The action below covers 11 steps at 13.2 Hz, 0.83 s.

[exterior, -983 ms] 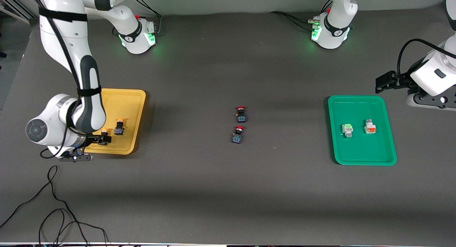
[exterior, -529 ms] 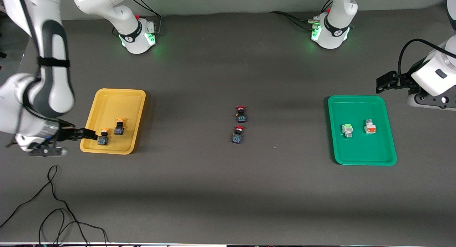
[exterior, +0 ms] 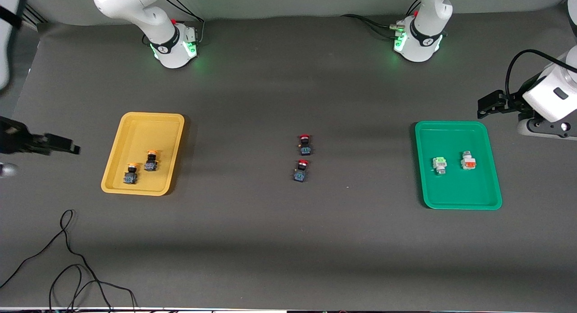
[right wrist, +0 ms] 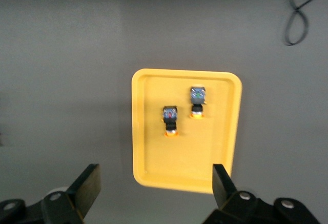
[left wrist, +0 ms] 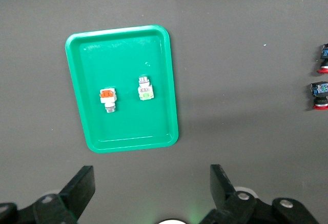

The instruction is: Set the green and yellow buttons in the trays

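Note:
The yellow tray (exterior: 148,128) holds two black-bodied yellow-capped buttons (exterior: 151,160) (exterior: 130,174), lying side by side. They also show in the right wrist view (right wrist: 170,119) (right wrist: 197,100) on the yellow tray (right wrist: 154,152). The green tray (exterior: 451,191) holds a white button with a green cap (exterior: 439,164), also in the left wrist view (left wrist: 145,88). My right gripper (exterior: 72,148) is open and empty, up over the table beside the yellow tray at the right arm's end. My left gripper (exterior: 484,105) is open and empty, over the table beside the green tray (left wrist: 128,49).
A white switch with an orange-red cap (exterior: 469,161) lies in the green tray beside the green button. Two black red-capped switches (exterior: 305,144) (exterior: 301,170) lie mid-table. A black cable (exterior: 67,259) loops near the front edge at the right arm's end.
My right gripper has let go of the yellow-capped button in the yellow tray and drawn away off the tray toward the right arm's end. The left arm has barely moved.

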{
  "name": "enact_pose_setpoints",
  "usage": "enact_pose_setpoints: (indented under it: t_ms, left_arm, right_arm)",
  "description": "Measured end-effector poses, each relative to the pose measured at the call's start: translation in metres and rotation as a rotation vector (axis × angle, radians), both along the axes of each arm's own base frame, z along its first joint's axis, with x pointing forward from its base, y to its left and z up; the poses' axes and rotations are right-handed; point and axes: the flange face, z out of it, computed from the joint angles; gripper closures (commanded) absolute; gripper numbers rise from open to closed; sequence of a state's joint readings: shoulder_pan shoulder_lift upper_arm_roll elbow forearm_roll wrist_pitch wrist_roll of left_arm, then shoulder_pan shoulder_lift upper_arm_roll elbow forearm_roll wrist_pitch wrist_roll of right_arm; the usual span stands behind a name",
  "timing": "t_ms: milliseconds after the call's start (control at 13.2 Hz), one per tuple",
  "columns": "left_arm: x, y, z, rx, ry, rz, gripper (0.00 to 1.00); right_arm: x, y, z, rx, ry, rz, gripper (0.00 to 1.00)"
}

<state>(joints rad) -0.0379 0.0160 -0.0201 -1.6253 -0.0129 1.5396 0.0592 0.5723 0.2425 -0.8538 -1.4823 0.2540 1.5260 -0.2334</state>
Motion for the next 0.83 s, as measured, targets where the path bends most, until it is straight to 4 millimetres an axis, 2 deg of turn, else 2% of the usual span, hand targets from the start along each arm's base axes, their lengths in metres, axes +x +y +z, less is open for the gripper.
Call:
enact_pose_setpoints:
  t_ms: [151, 303, 605, 832]
  left_arm:
    - [0.000, 0.000, 0.000, 0.000, 0.000, 0.000, 0.00]
    - [0.000, 0.000, 0.000, 0.000, -0.001, 0.000, 0.00]
    - [0.001, 0.000, 0.006, 0.000, -0.013, 0.001, 0.00]
    - [0.005, 0.001, 0.012, -0.001, -0.028, 0.002, 0.00]
  right_arm:
    - [-0.005, 0.002, 0.046, -0.061, -0.019, 0.012, 0.00]
    - [-0.007, 0.006, 0.070, -0.083, -0.042, 0.017, 0.00]
    - [-0.010, 0.003, 0.072, -0.087, -0.030, 0.007, 0.00]
    - [-0.013, 0.008, 0.082, -0.089, -0.024, 0.015, 0.00]
